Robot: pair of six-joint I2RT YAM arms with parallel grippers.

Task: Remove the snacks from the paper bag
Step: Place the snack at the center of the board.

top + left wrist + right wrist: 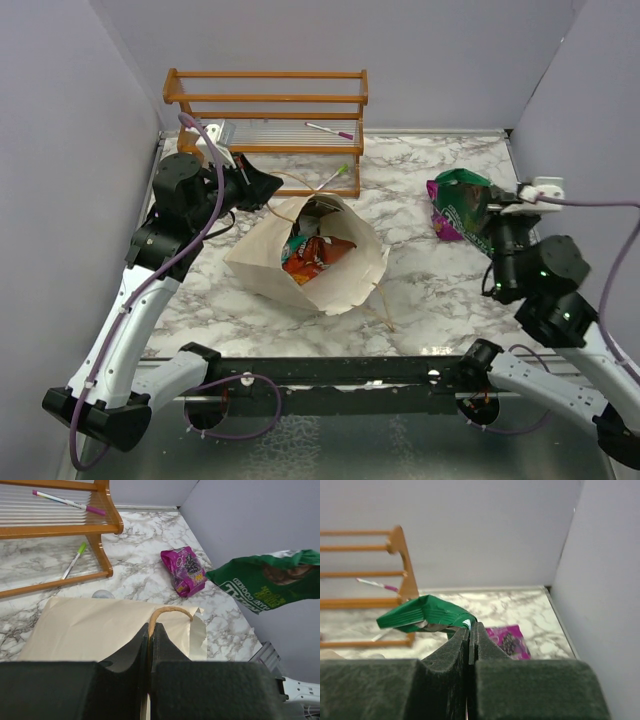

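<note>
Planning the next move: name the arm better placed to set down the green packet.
Right: the right hand grips the green packet near the purple packet; the left hand pinches the paper bag's handle.

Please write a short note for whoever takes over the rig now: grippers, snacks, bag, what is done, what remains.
Left gripper: shut on the string handle of the paper bag.
Right gripper: shut on the green packet, held off the table on the right.
Done: purple packet lies on the table near it.
Bag open at centre, orange and red packets inside.
Left to do: put green down, take the rest out.
</note>
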